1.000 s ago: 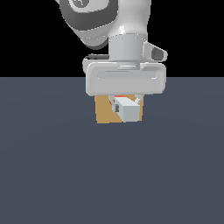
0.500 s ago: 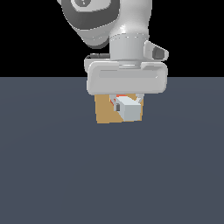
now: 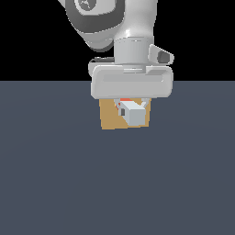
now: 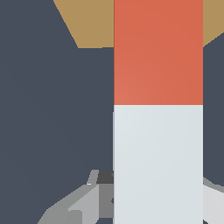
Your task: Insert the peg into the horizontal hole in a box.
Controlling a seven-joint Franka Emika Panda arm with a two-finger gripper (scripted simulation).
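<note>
Arm: one grey-and-white robot arm comes down from the top centre of the exterior view; its wide white wrist block sits just above the box.
Gripper: located in the upper middle of the exterior view, directly below the wrist block and in front of the box. Only short pieces of the fingers show in that view.
Fingers: in the wrist view, grey finger parts show at the lower edge of the frame on both sides of the peg's white half.
Jaws: held well apart by the peg, holding it by its white half.
Peg: held clear of the table, upper middle of the exterior view. Its white end faces the camera; a small patch of red-orange shows behind it, toward the box. In the wrist view the bar runs the full height of the frame, white in the lower half, red-orange in the upper half.
Box: tan cube standing on the table, just behind the peg in the exterior view. In the wrist view its tan face lies along the top edge, behind the red-orange end.
Hole: not visible; the peg covers the middle of the box face in both views. Whether the tip has entered cannot be told.
Table: flat dark blue-grey surface filling the lower part of the exterior view.
</note>
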